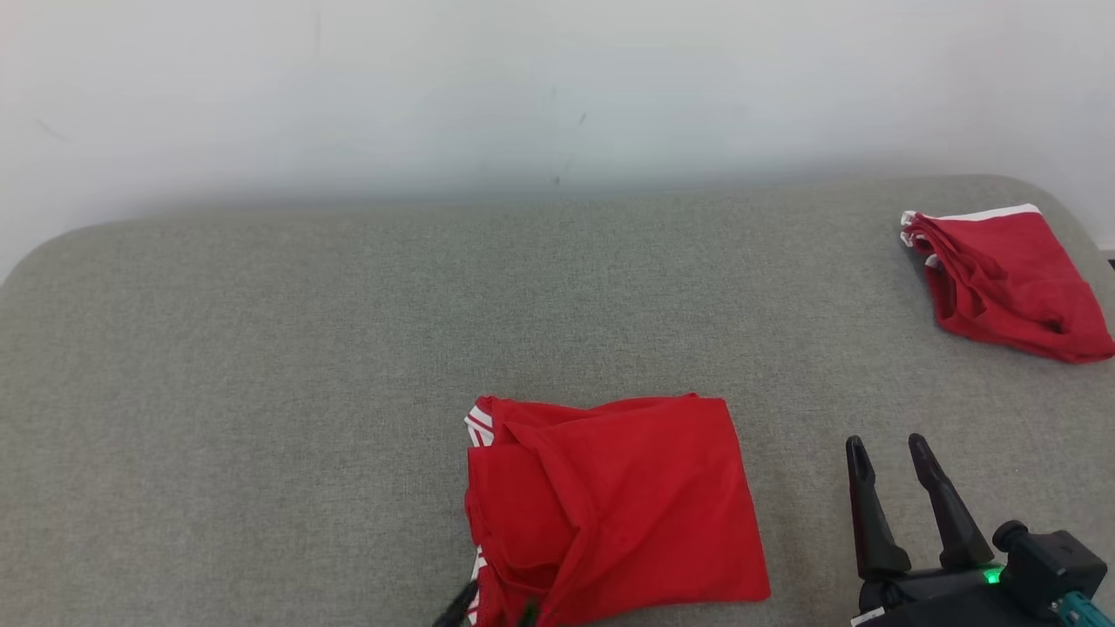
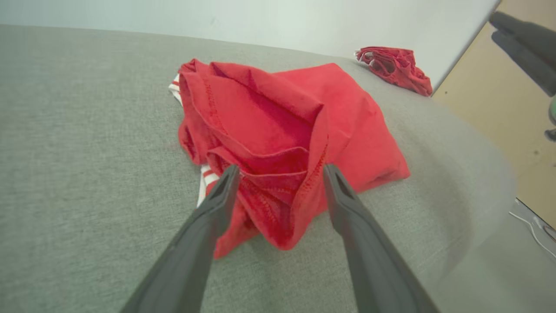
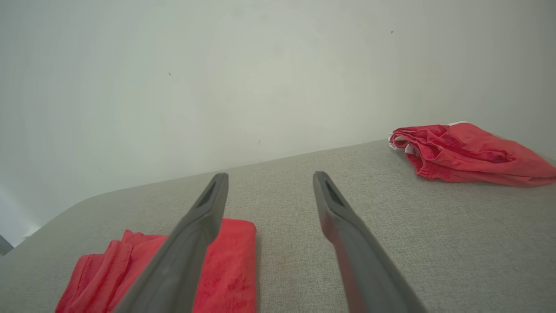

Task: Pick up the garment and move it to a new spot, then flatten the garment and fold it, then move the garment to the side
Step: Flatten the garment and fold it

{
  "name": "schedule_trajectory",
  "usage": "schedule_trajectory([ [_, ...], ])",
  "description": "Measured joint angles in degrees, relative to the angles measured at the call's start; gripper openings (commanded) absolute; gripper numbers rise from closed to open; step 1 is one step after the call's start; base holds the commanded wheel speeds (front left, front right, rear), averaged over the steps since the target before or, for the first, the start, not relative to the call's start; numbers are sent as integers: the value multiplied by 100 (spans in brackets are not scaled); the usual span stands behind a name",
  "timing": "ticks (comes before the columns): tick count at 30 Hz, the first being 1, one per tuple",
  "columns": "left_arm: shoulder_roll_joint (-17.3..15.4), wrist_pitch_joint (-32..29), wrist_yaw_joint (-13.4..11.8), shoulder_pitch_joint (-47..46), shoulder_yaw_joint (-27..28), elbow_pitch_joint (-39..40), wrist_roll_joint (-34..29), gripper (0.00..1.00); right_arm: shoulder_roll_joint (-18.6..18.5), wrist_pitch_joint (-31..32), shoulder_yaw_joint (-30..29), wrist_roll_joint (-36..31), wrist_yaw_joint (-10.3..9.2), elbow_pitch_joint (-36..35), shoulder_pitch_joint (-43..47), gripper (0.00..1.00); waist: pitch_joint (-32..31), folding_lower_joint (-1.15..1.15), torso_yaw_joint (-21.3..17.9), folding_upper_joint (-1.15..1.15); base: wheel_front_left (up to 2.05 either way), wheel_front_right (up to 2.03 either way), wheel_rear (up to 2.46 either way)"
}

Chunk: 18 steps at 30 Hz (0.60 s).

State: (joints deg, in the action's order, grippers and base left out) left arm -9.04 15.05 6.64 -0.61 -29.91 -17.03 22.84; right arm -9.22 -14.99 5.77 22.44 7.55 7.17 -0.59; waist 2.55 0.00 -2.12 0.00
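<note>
Garment: the red cloth garment with white-striped trim is loosely folded and lies on the grey fabric surface, near its front edge.
Left gripper: jaws wide apart, one fingertip on each side of the garment's rumpled near edge, nothing clamped.
Right gripper: jaws apart and empty, just right of the garment.
Far right corner: a second red bundle with white trim, well apart.

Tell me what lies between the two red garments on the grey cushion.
Only bare grey fabric surface separates the near red garment and the far-right red garment, as the head view shows.
</note>
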Motion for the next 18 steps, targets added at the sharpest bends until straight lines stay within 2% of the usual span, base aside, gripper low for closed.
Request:
schedule_trajectory([
  [9,153,-1,-287,389,1501,1098,-432,100,-12,0,43,8,0,27,94,100,-96,0,56,0,0,0,0],
  [18,220,-1,-213,450,2833,1360,-725,100,-20,0,18,8,0,219,108,100,-71,0,147,0,0,0,0],
])
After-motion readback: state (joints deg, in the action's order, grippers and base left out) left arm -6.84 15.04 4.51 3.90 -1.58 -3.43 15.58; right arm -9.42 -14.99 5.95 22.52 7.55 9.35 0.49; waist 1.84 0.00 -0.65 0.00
